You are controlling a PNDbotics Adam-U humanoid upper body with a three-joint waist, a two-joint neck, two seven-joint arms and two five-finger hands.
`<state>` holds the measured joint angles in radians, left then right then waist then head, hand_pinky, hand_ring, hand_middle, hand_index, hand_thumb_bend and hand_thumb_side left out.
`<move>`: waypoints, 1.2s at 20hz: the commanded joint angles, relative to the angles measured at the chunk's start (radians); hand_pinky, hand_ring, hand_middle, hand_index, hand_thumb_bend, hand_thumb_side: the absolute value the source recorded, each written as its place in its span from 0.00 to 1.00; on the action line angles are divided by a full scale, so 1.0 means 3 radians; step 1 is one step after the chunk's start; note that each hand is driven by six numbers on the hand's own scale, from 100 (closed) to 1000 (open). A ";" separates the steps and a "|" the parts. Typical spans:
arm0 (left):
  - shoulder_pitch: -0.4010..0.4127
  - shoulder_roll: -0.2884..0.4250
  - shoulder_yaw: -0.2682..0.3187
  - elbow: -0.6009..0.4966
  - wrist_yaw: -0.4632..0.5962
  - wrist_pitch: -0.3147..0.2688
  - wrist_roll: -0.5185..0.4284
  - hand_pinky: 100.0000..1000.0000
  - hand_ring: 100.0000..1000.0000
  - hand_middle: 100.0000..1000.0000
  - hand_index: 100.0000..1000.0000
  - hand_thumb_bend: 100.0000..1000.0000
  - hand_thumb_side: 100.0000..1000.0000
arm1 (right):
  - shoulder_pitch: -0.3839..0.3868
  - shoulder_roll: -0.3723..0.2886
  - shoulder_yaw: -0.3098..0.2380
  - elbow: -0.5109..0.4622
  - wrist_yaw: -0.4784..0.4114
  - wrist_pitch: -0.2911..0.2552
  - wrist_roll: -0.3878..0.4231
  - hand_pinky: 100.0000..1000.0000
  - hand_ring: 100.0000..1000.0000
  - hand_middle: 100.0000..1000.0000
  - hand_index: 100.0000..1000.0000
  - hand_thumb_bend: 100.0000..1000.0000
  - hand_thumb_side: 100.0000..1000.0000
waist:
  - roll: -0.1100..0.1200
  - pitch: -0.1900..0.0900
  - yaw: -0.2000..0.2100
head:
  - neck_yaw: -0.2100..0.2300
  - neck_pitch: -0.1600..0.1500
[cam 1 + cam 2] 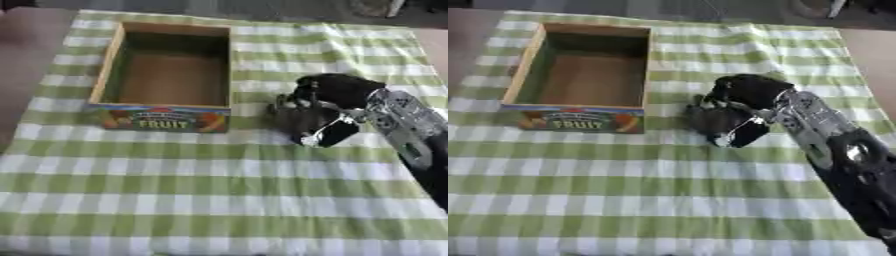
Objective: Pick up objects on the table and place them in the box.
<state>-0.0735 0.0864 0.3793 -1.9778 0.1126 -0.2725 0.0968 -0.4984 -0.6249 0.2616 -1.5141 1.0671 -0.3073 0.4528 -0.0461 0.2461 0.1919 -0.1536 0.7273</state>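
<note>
- Box point(164, 75), open top, "FRUIT" on its near wall, sits on the green-checked tablecloth point(201, 195) toward the table's far left corner. Interior looks bare brown; nothing visible inside.
- Right hand point(741, 107) comes in from the table's right edge and rests low over the cloth just beside the box's near right corner.
- Fingers curl downward around something dark; a pale patch shows at the lower side of the hand. Cannot tell whether the dark thing is an object or part of the hand, nor whether anything is actually gripped.
- Judgement: the hand is placed for a pick close to the box, leaving a short carry.
- No other loose objects visible on the cloth.
- Left hand shows in neither view.
- Right forearm cut off at the lower right.
</note>
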 commanded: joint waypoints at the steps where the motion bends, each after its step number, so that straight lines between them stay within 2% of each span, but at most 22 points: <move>1: -0.0023 0.0024 -0.0012 -0.0074 0.0008 -0.0008 -0.0010 0.20 0.25 0.53 0.31 0.00 0.79 | -0.0049 -0.0075 -0.0003 -0.0012 0.0044 0.0000 -0.0030 0.89 0.96 0.71 0.83 0.22 0.67 | 0.0003 -0.0042 0.0007 | -0.0007 -0.0031; 5: -0.0022 0.0022 -0.0012 -0.0074 0.0009 -0.0009 -0.0013 0.20 0.25 0.53 0.30 0.00 0.79 | -0.0068 -0.0067 0.0022 0.0015 0.0033 -0.0037 0.0001 0.89 0.96 0.70 0.80 0.16 0.62 | 0.0004 -0.0038 0.0013 | -0.0014 -0.0032; 6: -0.0021 0.0021 -0.0011 -0.0074 0.0009 -0.0008 -0.0013 0.20 0.25 0.53 0.30 0.00 0.79 | -0.0074 -0.0063 0.0025 0.0023 0.0017 -0.0049 0.0019 0.89 0.96 0.69 0.79 0.10 0.59 | 0.0005 -0.0038 0.0014 | -0.0016 -0.0032; 9: -0.0020 0.0019 -0.0012 -0.0074 0.0009 -0.0005 -0.0015 0.20 0.25 0.53 0.30 0.00 0.79 | -0.0083 -0.0057 0.0029 0.0022 -0.0040 -0.0064 0.0051 0.89 0.95 0.67 0.78 0.00 0.53 | 0.0005 -0.0036 0.0014 | -0.0016 -0.0038; 11: -0.0018 0.0019 -0.0010 -0.0074 0.0007 -0.0002 -0.0013 0.20 0.25 0.53 0.30 0.00 0.79 | -0.0079 -0.0059 0.0032 -0.0011 -0.0073 -0.0055 0.0044 0.89 0.95 0.67 0.78 0.00 0.44 | 0.0004 -0.0036 0.0013 | -0.0013 -0.0038; 12: -0.0018 0.0019 -0.0011 -0.0074 0.0007 -0.0001 -0.0012 0.20 0.25 0.53 0.30 0.00 0.79 | -0.0077 -0.0061 0.0032 -0.0031 -0.0087 -0.0044 0.0036 0.89 0.95 0.66 0.77 0.00 0.33 | 0.0004 -0.0035 0.0011 | -0.0011 -0.0040; 13: -0.0018 0.0019 -0.0012 -0.0074 0.0006 -0.0001 -0.0013 0.20 0.25 0.53 0.30 0.00 0.79 | -0.0076 -0.0063 0.0032 -0.0047 -0.0100 -0.0028 0.0025 0.88 0.94 0.66 0.77 0.00 0.29 | 0.0004 -0.0036 0.0010 | -0.0008 -0.0041; 14: -0.0018 0.0018 -0.0012 -0.0074 0.0006 0.0000 -0.0015 0.20 0.25 0.53 0.30 0.00 0.79 | -0.0075 -0.0065 0.0031 -0.0060 -0.0113 -0.0010 0.0014 0.88 0.94 0.65 0.77 0.00 0.20 | 0.0005 -0.0036 0.0009 | -0.0006 -0.0043; 16: -0.0016 0.0018 -0.0011 -0.0074 0.0006 0.0000 -0.0016 0.20 0.25 0.53 0.30 0.00 0.79 | -0.0072 -0.0069 0.0034 -0.0090 -0.0139 0.0023 -0.0008 0.88 0.94 0.65 0.76 0.00 0.11 | 0.0007 -0.0037 0.0006 | 0.0001 -0.0050; 19: -0.0015 0.0020 -0.0011 -0.0074 0.0006 0.0000 -0.0018 0.20 0.25 0.53 0.30 0.00 0.79 | -0.0066 -0.0078 0.0031 -0.0138 -0.0177 0.0058 -0.0024 0.88 0.94 0.64 0.75 0.00 0.06 | 0.0009 -0.0040 0.0001 | 0.0006 -0.0052; 24: -0.0015 0.0023 -0.0009 -0.0074 0.0007 -0.0001 -0.0015 0.20 0.25 0.53 0.30 0.00 0.79 | -0.0009 -0.0122 0.0016 -0.0292 -0.0215 0.0099 -0.0074 0.88 0.93 0.63 0.75 0.00 0.07 | 0.0010 -0.0044 -0.0010 | 0.0013 -0.0064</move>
<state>-0.0735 0.0858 0.3793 -1.9778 0.1131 -0.2723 0.0942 -0.4906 -0.6252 0.2787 -1.5692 1.0118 -0.2837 0.4370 -0.0456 0.2467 0.1905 -0.1524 0.7189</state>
